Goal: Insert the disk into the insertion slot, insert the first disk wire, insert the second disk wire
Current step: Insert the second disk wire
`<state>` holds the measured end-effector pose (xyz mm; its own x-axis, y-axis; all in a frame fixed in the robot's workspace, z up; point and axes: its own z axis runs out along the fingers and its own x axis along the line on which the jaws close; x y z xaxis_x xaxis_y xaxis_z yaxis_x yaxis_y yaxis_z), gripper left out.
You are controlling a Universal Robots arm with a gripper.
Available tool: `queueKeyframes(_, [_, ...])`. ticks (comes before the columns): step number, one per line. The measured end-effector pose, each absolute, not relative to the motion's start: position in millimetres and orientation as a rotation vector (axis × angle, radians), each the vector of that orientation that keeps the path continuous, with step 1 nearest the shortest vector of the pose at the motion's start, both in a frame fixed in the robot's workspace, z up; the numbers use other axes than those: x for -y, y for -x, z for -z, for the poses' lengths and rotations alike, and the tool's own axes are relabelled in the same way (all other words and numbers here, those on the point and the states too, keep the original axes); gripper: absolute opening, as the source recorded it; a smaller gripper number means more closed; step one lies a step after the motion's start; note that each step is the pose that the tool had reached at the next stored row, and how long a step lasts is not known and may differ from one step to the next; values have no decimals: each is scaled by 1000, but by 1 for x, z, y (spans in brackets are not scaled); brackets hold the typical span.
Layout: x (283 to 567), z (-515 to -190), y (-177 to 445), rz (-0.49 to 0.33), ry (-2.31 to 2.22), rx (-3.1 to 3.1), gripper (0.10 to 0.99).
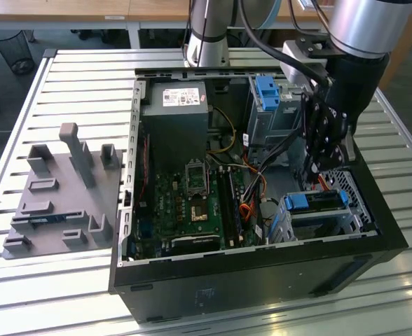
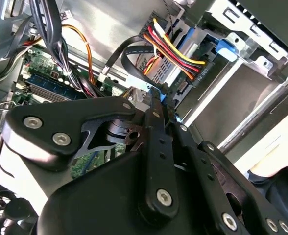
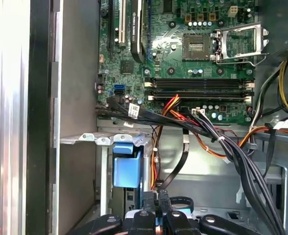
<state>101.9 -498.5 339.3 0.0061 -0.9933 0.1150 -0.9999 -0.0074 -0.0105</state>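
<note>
Black gripper [image 2: 159, 100] fingers sit pressed close together at the rear of the disk [image 2: 183, 63], pinching what looks like a small blue-tipped connector. That disk, in its blue carrier, sits inside the insertion slot [image 1: 346, 210] at the case's corner on the exterior view's right. Red-yellow-black wires [image 2: 176, 51] plug into it. Beyond lies the green motherboard [image 3: 193, 54].

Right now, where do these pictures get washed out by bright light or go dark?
In the exterior view, the slatted metal table glares white while the computer case front stays dark. In the first wrist view, a case wall is overexposed. In the second wrist view, the gripper looms dark.
</note>
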Motion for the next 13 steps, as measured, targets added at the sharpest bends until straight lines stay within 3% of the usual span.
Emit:
queueKeyframes(9, [506, -339, -102, -132, -2177, 2162, 161])
queueKeyframes(13, [511, -339, -102, -80, -2202, 2188, 161])
